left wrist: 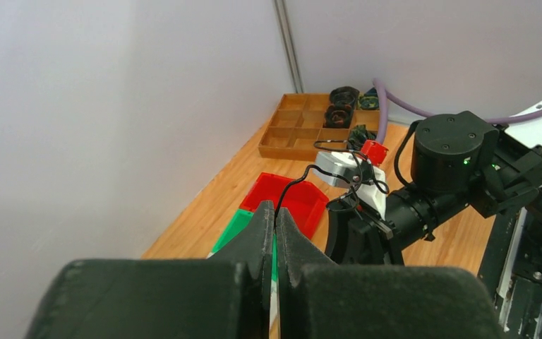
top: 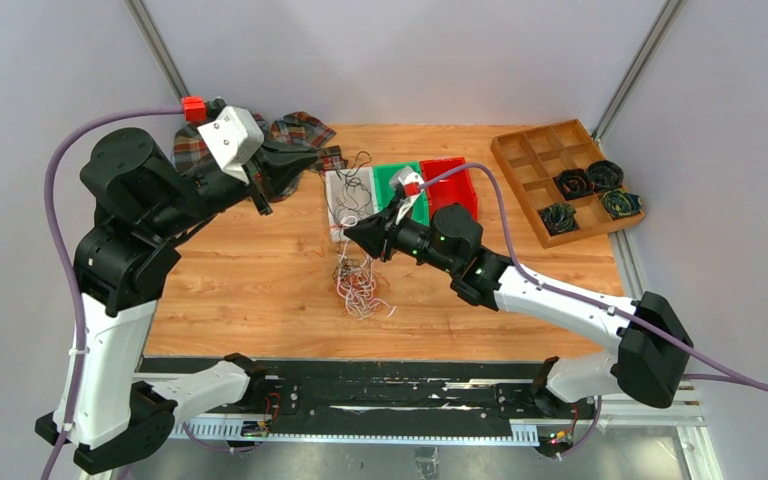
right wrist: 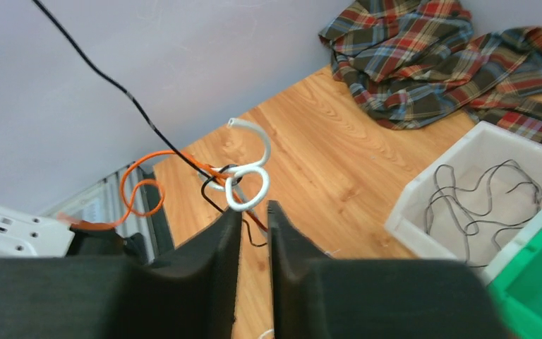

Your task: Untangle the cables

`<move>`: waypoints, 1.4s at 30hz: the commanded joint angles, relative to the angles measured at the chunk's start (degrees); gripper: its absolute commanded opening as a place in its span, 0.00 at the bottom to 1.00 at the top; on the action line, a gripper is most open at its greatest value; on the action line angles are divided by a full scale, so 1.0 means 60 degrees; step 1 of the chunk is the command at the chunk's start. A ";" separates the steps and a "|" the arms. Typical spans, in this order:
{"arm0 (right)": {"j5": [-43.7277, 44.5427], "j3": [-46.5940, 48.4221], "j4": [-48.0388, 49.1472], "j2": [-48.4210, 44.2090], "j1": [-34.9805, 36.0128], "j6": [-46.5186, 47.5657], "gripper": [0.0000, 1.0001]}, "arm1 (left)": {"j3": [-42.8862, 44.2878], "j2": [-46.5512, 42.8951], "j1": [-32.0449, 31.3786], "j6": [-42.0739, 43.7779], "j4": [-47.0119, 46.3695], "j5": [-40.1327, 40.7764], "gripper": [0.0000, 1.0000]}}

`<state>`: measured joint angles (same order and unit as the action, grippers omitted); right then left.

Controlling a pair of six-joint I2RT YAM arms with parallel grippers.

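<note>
The cables (top: 360, 287) lie as a small bunch of white, orange-brown and black strands on the wooden table, with some strands rising to my right gripper (top: 348, 231). In the right wrist view that gripper (right wrist: 254, 210) is nearly closed on a few strands, with a white loop (right wrist: 248, 185) and an orange loop (right wrist: 137, 191) knotted just beyond its tips. My left gripper (top: 312, 160) is raised at the back left. In its wrist view it (left wrist: 275, 210) is shut on one black wire (left wrist: 303, 176). That wire runs slack across the right wrist view (right wrist: 123, 90) into the knot.
A white bin (top: 332, 190) with loose black wires, a green bin (top: 388, 172) and a red bin (top: 450, 185) stand behind the bunch. A plaid cloth (top: 300, 132) lies at the back left. A wooden compartment tray (top: 530, 165) with dark coils stands at the back right.
</note>
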<state>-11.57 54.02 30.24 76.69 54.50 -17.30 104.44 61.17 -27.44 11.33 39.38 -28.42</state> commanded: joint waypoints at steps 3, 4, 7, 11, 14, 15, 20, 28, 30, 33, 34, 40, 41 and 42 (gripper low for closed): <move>-0.0207 0.0247 -0.0041 -0.0133 -0.0215 -0.0050 0.01 | -0.0037 -0.0173 0.0058 -0.0074 0.0127 -0.0214 0.00; -0.0189 0.0182 -0.0063 -0.0192 -0.0231 -0.0060 0.01 | -0.0062 -0.0189 0.0061 -0.0038 0.0164 -0.0190 0.00; -0.0148 0.0114 -0.0177 -0.0349 -0.0276 -0.0005 0.01 | -0.0136 -0.0269 0.0061 0.0121 0.0203 -0.0131 0.00; 0.0254 0.0187 -0.0779 -0.0505 -0.0290 0.0276 0.01 | -0.0335 -0.0404 0.0063 0.0411 0.0322 -0.0011 0.00; 0.0454 0.0168 -0.1108 -0.0608 -0.0470 0.0324 0.00 | -0.0612 -0.0553 0.0061 0.0576 0.0459 0.0064 0.00; 0.0488 0.0128 -0.1150 -0.0652 -0.0571 0.0265 0.00 | -0.0718 -0.0610 0.0069 0.0653 0.0532 0.0054 0.00; 0.0750 -0.0064 -0.1333 -0.1045 -0.0945 0.0120 0.00 | -0.1417 -0.1069 0.0062 0.1255 0.1110 0.0057 0.01; 0.2885 -0.1235 -0.1617 -0.1860 -0.1069 -0.0019 0.00 | -0.1513 -0.1769 0.0062 0.1851 0.1863 -0.0563 0.00; 0.3497 -0.1530 -0.1853 -0.1981 -0.1114 -0.0015 0.01 | -0.1225 -0.1629 0.0073 0.2153 0.2211 -0.0083 0.00; 0.4004 -0.2015 -0.2081 -0.2190 -0.1223 -0.0153 0.01 | -0.0984 -0.1592 0.0062 0.2522 0.2344 0.0762 0.00; 0.4155 -0.2168 -0.2147 -0.2271 -0.1220 -0.0215 0.00 | -0.0880 -0.1595 0.0062 0.2583 0.2344 0.0970 0.00; 0.4474 -0.2870 -0.2483 -0.2732 -0.1232 -0.0527 0.01 | 0.0043 -0.1296 0.0063 0.2614 0.2335 0.2141 0.00; 0.4532 -0.2921 -0.2558 -0.2814 -0.1239 -0.0548 0.01 | 0.0111 -0.1276 0.0062 0.2642 0.2291 0.2247 0.00; 0.4642 -0.2949 -0.2653 -0.2891 -0.1240 -0.0552 0.01 | 0.0119 -0.1274 0.0066 0.2689 0.2224 0.2417 0.00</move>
<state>11.14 37.74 17.89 61.32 48.14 -19.29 102.26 54.08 -27.44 26.00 55.00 -19.35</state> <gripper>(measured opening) 0.010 0.011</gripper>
